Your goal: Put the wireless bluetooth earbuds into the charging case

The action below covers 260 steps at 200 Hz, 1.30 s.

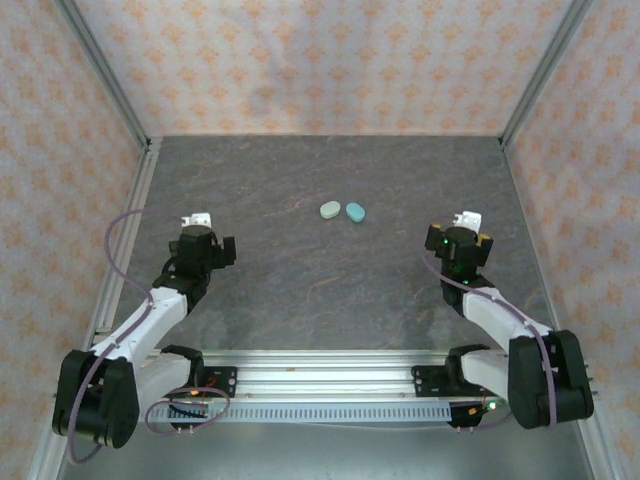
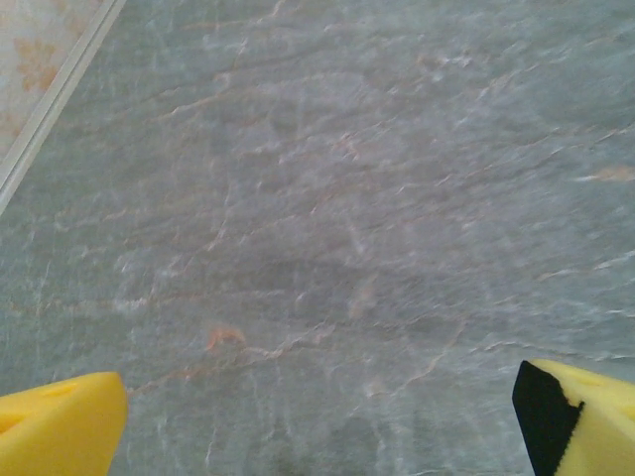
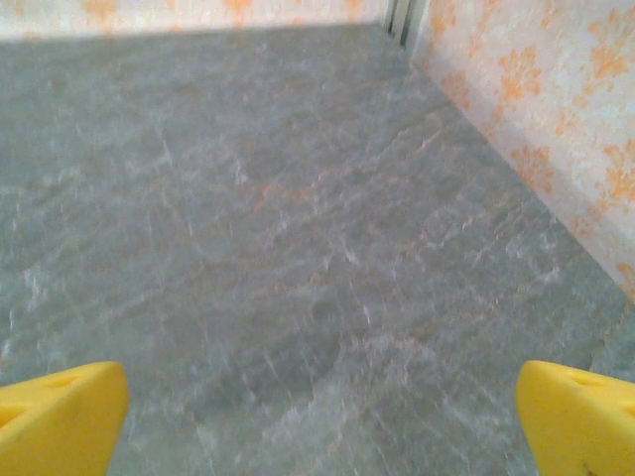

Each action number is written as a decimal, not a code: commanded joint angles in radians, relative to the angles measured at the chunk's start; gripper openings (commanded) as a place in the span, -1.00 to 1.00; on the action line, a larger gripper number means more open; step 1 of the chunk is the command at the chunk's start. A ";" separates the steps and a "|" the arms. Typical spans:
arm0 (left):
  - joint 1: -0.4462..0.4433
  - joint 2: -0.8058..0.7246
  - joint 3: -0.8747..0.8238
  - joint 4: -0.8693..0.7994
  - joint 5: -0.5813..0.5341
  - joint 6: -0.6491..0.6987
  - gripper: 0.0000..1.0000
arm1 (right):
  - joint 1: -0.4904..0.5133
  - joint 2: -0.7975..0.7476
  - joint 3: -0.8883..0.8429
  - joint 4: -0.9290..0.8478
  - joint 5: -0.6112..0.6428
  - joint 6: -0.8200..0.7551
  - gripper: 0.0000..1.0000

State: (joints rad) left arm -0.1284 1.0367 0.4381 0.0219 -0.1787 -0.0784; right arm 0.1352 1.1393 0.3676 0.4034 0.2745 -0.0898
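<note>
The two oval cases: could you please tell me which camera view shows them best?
The top external view: the mint case and blue case lie side by side mid-table, unobstructed. Both wrist cameras face tabletop away from them.

Mint-green case (image 1: 330, 210), blue case (image 1: 355, 211), grey table (image 1: 300, 300) (orange-veined).

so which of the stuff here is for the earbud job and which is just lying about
For the job: mint-green oval case, blue oval case beside it, left gripper and right gripper, both open and empty.
Just there: table, patterned walls, metal frame.
</note>
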 commanded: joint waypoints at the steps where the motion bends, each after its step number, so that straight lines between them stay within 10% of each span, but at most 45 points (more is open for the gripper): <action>1: 0.005 -0.016 -0.068 0.188 -0.106 0.006 1.00 | -0.005 0.067 -0.032 0.234 0.082 0.035 0.99; 134: 0.010 0.213 -0.152 0.741 -0.052 0.104 1.00 | -0.043 0.448 -0.109 0.797 0.020 0.044 0.99; 178: 0.015 0.388 -0.057 0.750 -0.028 0.132 1.00 | -0.054 0.401 0.020 0.470 0.001 0.072 0.99; 260: 0.076 0.462 -0.013 0.725 0.065 0.092 1.00 | -0.060 0.413 0.004 0.525 -0.013 0.061 0.99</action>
State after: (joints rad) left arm -0.0559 1.4971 0.4030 0.7448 -0.1375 0.0235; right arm 0.0757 1.5532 0.3695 0.9325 0.2722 -0.0307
